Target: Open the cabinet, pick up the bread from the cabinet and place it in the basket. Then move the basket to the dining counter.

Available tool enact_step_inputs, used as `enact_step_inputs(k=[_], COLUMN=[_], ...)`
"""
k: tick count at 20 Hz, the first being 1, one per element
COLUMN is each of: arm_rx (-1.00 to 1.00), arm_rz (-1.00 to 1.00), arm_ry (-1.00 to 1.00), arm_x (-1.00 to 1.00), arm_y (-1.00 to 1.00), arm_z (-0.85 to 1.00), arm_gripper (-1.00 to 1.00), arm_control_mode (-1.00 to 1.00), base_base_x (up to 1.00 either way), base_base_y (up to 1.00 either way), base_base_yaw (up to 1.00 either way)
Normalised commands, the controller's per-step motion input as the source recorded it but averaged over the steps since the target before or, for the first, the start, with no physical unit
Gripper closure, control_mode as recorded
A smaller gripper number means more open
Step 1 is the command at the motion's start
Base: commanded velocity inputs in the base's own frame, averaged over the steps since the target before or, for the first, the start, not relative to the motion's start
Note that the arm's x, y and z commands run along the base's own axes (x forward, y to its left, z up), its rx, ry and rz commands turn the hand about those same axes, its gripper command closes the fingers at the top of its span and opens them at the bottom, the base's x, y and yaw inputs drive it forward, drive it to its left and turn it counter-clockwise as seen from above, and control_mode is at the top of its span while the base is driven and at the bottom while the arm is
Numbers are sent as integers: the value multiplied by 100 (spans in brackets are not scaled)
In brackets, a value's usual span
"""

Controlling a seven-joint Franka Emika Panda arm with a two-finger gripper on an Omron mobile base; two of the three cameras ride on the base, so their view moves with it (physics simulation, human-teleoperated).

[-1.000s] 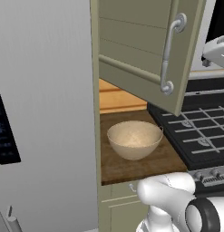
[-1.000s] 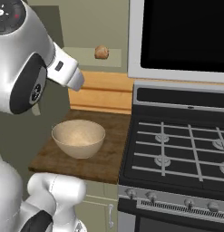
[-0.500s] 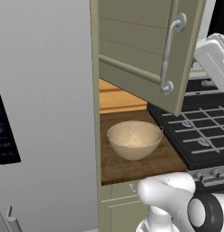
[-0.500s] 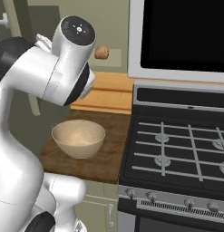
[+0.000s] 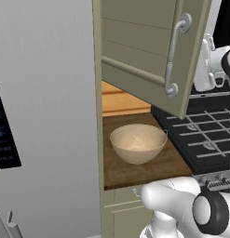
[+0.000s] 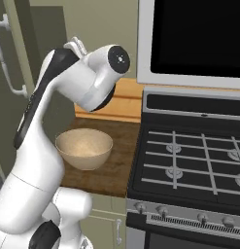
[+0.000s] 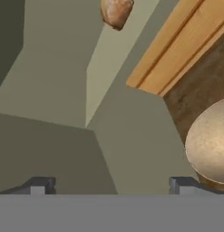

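- One item awaits collection: the bread (image 7: 116, 12), a small brown, rounded roll seen at the top of the hand view, inside the cabinet (image 5: 149, 51) and well apart from the gripper (image 7: 112, 185).
- Cabinet door stands swung partly open, its curved silver handle (image 5: 174, 56) facing the left base camera; the opening step appears incomplete.
- Gripper fingers (image 7: 40, 186) are spread wide with nothing between them, pointed toward the cabinet interior.
- Basket (image 5: 137, 142) sits on the small brown worktop (image 5: 135, 169) below the cabinet, beside the stove (image 6: 189, 160); its speckled inside holds nothing.
- Handling judgement, bread: likely light and somewhat soft, with an uneven crust that should give fair friction. A firm squeeze could dent it; moderate closing force looks sufficient.
- Suggested hold: across the narrower width of the roll, near its middle, fingers straddling both flanks. Its exact orientation on the shelf cannot be told from this angle.
- Handling judgement, basket: stiff, light, bowl-shaped; the rim (image 6: 84, 136) is the only practical place to pinch, one finger inside and one outside.
- Risk noted: the open door edge hangs close to the arm's reach path.
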Motion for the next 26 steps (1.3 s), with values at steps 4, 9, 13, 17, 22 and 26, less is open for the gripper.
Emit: enact_step_inputs(k=[4, 9, 13, 17, 22, 26], arm_rx=[11, 1, 0, 0, -5, -11], arm_rz=[13, 25, 24, 19, 4, 0], arm_ry=[0, 0, 0, -2, -15, -15], arm_x=[23, -21, -72, -52, -5, 44], arm_y=[62, 78, 100, 100, 100, 39], arm_z=[0, 2, 0, 0, 0, 0], arm_gripper=[-100, -100, -100, -100, -100, -100], arm_control_mode=[-100, -100, -100, -100, -100, -100], base_base_x=[0, 0, 0, 0, 0, 0], base_base_y=[0, 0, 0, 0, 0, 0], base_base_yaw=[0, 0, 0, 0, 0, 0])
